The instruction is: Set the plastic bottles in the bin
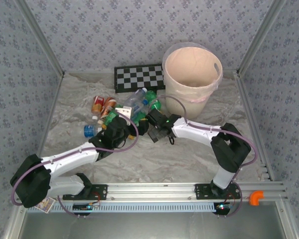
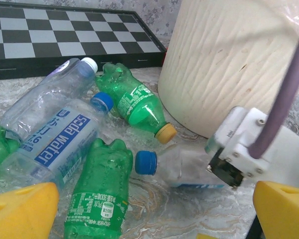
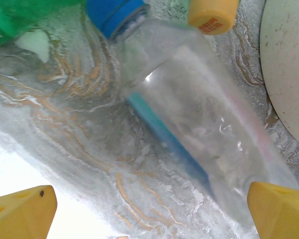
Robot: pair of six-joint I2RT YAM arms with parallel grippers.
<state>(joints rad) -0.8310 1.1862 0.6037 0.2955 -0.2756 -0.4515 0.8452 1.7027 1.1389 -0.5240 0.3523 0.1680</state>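
Several plastic bottles (image 1: 134, 104) lie in a heap left of the bin (image 1: 192, 69). My left gripper (image 1: 128, 127) hangs open over the heap's near edge. In its wrist view the yellow fingers (image 2: 20, 209) stand wide apart, with a green bottle (image 2: 97, 194) lying just ahead of the left one. My right gripper (image 1: 154, 128) is open too, low over a clear bottle with a blue cap (image 3: 199, 114). That bottle (image 2: 184, 167) lies slantwise on the table, its lower end by the right finger (image 3: 281, 209). The pale bin's wall (image 2: 229, 59) stands right behind it.
A black-and-white checkerboard (image 1: 138, 77) lies flat behind the heap, left of the bin. Two red/orange-labelled bottles (image 1: 102, 104) sit at the heap's left. A green bottle with a yellow cap (image 2: 137, 102) and a clear "Soda water" bottle (image 2: 55, 139) lie close by. The table cover is crinkled.
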